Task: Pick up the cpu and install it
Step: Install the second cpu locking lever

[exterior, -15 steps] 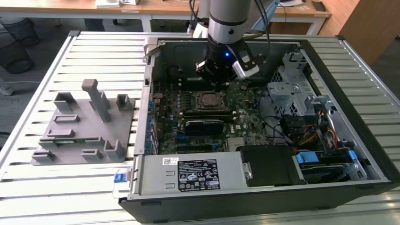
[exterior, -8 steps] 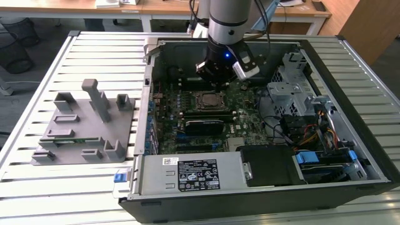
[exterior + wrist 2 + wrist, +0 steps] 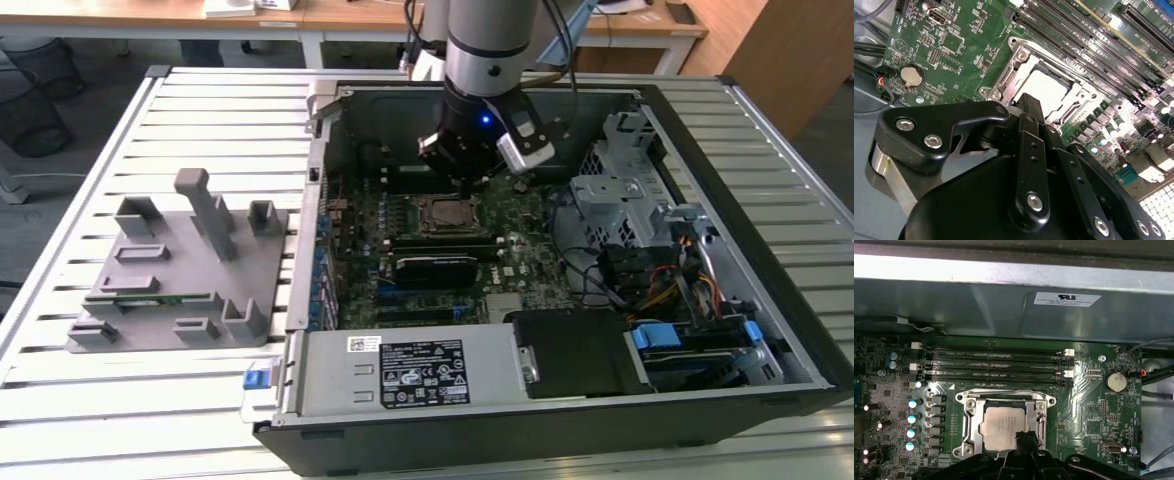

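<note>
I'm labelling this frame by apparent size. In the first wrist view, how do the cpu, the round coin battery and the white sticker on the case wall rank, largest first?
1. cpu, lying in the socket.
2. white sticker.
3. coin battery.
The sticker sits farther from the camera, so only its apparent size ranks second.

The cpu [image 3: 1003,426] sits in the socket [image 3: 1005,421] on the motherboard [image 3: 454,250] inside the open case [image 3: 694,420], with the gripper [image 3: 470,180] just above it. The memory slots [image 3: 994,365] lie beside the socket. The holder [image 3: 180,270] stands outside the case, toward the exterior view's left.
</note>
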You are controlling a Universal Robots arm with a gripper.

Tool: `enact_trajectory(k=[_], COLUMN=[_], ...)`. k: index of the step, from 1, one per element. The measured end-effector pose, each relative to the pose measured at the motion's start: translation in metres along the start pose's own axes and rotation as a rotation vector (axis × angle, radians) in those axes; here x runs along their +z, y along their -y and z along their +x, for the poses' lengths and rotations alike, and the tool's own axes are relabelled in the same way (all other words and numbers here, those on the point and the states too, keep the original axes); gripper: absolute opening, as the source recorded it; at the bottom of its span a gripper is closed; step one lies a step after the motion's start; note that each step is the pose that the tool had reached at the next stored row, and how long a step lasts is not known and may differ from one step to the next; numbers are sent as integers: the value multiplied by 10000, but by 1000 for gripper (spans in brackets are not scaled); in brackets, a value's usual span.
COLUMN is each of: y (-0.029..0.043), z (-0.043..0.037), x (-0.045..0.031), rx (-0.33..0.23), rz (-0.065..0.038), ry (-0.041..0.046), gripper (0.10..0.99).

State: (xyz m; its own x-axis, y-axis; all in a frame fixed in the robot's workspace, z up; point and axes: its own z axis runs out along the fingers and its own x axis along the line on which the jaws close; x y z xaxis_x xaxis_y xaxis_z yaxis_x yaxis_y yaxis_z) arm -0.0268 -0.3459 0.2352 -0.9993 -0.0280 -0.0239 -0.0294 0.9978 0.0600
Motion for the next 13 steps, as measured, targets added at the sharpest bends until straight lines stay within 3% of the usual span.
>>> enact_trajectory(k=[13], y=[44], z=[1], x=[-3], rx=[0], rz=[0], ry=[0], gripper=[106])
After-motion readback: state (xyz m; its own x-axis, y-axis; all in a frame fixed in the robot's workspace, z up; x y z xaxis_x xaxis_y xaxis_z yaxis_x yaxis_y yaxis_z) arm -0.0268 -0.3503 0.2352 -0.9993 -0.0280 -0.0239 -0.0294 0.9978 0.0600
